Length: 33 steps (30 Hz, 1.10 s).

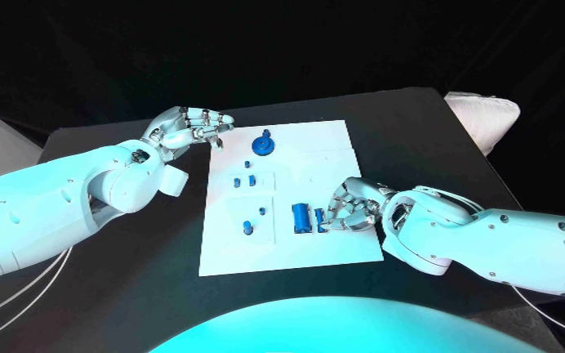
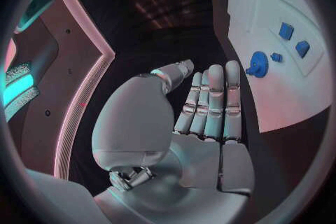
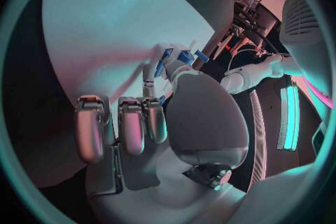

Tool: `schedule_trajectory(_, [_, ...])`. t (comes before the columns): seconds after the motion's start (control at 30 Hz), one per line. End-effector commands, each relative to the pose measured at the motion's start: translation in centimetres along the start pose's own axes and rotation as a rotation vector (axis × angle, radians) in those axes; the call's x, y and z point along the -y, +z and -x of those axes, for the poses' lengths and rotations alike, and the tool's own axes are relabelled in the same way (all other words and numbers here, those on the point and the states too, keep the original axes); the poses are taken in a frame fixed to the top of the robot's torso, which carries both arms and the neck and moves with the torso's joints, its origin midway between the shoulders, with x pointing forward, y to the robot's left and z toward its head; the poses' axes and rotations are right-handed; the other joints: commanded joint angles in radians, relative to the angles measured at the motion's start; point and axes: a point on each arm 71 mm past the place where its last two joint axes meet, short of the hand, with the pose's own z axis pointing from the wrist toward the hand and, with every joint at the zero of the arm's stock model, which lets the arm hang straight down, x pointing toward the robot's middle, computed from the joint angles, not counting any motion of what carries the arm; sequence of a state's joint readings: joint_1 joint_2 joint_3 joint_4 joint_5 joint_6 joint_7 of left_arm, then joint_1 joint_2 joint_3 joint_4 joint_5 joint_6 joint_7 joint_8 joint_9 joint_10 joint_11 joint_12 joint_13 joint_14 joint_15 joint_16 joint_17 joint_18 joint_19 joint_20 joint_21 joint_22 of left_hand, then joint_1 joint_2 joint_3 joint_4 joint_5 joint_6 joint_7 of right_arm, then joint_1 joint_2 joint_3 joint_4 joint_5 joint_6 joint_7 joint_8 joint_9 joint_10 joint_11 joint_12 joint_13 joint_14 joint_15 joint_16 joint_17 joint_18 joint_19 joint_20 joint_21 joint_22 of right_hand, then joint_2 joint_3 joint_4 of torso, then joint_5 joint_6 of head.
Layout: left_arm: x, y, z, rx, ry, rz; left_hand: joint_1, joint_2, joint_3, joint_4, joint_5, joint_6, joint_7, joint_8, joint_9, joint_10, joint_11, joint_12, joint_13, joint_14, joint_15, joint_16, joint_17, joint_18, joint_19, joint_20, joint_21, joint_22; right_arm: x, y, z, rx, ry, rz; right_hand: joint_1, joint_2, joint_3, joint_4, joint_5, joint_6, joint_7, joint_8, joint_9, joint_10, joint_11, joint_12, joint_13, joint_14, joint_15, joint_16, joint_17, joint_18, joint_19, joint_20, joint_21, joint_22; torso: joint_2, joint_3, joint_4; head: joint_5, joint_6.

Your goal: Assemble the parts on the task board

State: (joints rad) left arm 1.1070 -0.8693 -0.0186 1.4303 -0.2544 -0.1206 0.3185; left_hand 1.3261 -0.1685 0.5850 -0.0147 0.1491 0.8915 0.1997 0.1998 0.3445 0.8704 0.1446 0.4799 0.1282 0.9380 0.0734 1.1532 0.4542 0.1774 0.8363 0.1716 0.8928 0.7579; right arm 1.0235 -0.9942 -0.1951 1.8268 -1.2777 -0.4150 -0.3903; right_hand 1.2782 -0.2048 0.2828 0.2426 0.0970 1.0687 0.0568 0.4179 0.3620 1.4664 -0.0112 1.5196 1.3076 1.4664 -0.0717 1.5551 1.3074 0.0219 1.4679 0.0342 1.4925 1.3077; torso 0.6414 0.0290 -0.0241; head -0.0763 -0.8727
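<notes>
Left hand (image 1: 189, 130) hovering at ten o'clock off the board's (image 1: 330, 145) far corner, fingers straight and pressed together, holding nothing. Board mid-table, round part (image 1: 264, 145) at twelve, small parts (image 1: 248, 226) centre-left. Right hand (image 1: 354, 205) at four o'clock, curled beside parts (image 1: 303, 218) lying flat; grip impossible to tell.

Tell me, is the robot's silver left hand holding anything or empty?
Empty. The silver left hand has its fingers stretched out side by side with nothing between them, beside the white task board, not on it.
</notes>
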Motion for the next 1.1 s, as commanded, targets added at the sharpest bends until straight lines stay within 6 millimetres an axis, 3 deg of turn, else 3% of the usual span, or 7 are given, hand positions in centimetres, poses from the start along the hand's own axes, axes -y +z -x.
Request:
schedule_trajectory(0.03, [0.1,0.1,-0.2,-0.015,-0.01,-0.005,-0.005,0.006,0.0,0.003,0.007,-0.004,0.0,-0.002,-0.002,-0.01,0.001,0.001,-0.002,-0.007,0.002,0.002,-0.002,0.006,0.007,0.0,-0.006,-0.001,-0.2,-0.2,0.2,0.039,0.018,0.024,-0.022,-0.001,-0.011,0.021,0.015,0.008,0.002,-0.003,-0.002,0.084,-0.004,0.0,0.24,0.097,-0.006,0.001,0.234,-0.006,0.083,-0.006,-0.002,0.235,0.0,-0.0003,-0.0003,0.001,0.0])
schedule_trajectory(0.2, [0.1,0.1,-0.2,-0.014,-0.01,-0.005,-0.005,0.006,0.0,0.003,0.007,-0.004,0.0,-0.002,-0.002,-0.01,0.001,0.001,-0.002,-0.007,0.002,0.002,-0.002,0.006,0.007,0.0,-0.006,-0.001,-0.8,-0.7,0.7,0.083,0.081,0.091,-0.026,-0.004,-0.026,0.032,0.021,0.005,0.003,-0.004,-0.003,0.082,-0.003,-0.006,0.237,0.096,-0.006,-0.001,0.228,-0.006,0.082,-0.006,-0.004,0.235,0.0,-0.0001,0.0002,0.003,0.0])
schedule_trajectory(0.3, [0.1,0.1,-0.2,-0.014,-0.01,-0.005,-0.005,0.006,0.0,0.003,0.007,-0.004,0.0,-0.002,-0.002,-0.01,0.001,0.001,-0.002,-0.007,0.002,0.002,-0.002,0.006,0.007,0.0,-0.006,-0.001,-1.4,-1.0,1.2,0.115,0.114,0.156,0.008,-0.002,-0.028,0.021,0.024,-0.006,0.005,-0.003,-0.002,0.079,-0.001,-0.011,0.235,0.095,-0.005,-0.004,0.223,-0.006,0.082,-0.005,-0.005,0.235,-0.001,-0.0006,0.0001,0.002,0.0])
schedule_trajectory(0.43, [0.0,0.1,-0.2,-0.014,-0.01,-0.006,-0.005,0.006,0.0,0.003,0.007,-0.004,0.0,-0.002,-0.002,-0.01,0.001,0.001,-0.002,-0.007,0.002,0.002,-0.002,0.006,0.007,0.0,-0.006,-0.001,-2.5,-1.4,1.7,0.148,0.116,0.246,0.047,-0.007,-0.036,0.003,0.012,0.002,-0.001,0.022,0.013,0.081,-0.006,-0.005,0.238,0.095,-0.008,-0.003,0.224,-0.007,0.084,-0.006,0.001,0.237,0.0,-0.001,-0.0004,0.001,0.0])
schedule_trajectory(0.57, [0.1,0.1,-0.3,-0.015,-0.011,-0.006,-0.005,0.006,0.0,0.003,0.007,-0.004,0.0,-0.002,-0.002,-0.01,0.001,0.001,-0.002,-0.007,0.002,0.002,-0.002,0.006,0.007,0.0,-0.006,-0.001,-3.3,-1.4,1.7,0.155,0.072,0.304,0.091,-0.011,-0.061,-0.012,-0.03,0.015,-0.018,0.085,0.06,0.086,-0.02,0.007,0.244,0.095,-0.019,-0.004,0.224,-0.007,0.085,-0.015,0.004,0.239,0.0,-0.001,0.0013,0.003,0.0])
schedule_trajectory(0.7, [0.0,0.1,-0.3,-0.016,-0.011,-0.006,-0.005,0.006,0.0,0.003,0.007,-0.004,0.0,-0.002,-0.002,-0.01,0.001,0.001,-0.002,-0.007,0.002,0.002,-0.002,0.006,0.007,0.0,-0.006,-0.001,-3.9,-1.0,1.4,0.139,0.007,0.331,0.113,-0.009,-0.091,-0.008,-0.038,0.001,-0.025,0.129,0.099,0.096,-0.026,0.031,0.254,0.095,-0.024,-0.004,0.224,-0.008,0.086,-0.02,0.008,0.24,0.0,-0.0013,0.001,0.003,0.0])
schedule_trajectory(1.1, [0.0,0.1,-0.3,-0.016,-0.011,-0.006,-0.005,0.006,0.0,0.003,0.007,-0.004,0.0,-0.002,-0.002,-0.01,0.001,0.001,-0.002,-0.007,0.002,0.002,-0.002,0.006,0.007,0.0,-0.006,-0.001,-4.6,0.0,-0.3,0.087,-0.119,0.331,0.148,-0.001,-0.13,0.007,-0.042,-0.01,-0.035,0.179,0.14,0.104,-0.034,0.051,0.263,0.096,-0.031,-0.002,0.228,-0.011,0.09,-0.026,0.022,0.245,0.001,0.0006,0.0003,0.008,0.0])
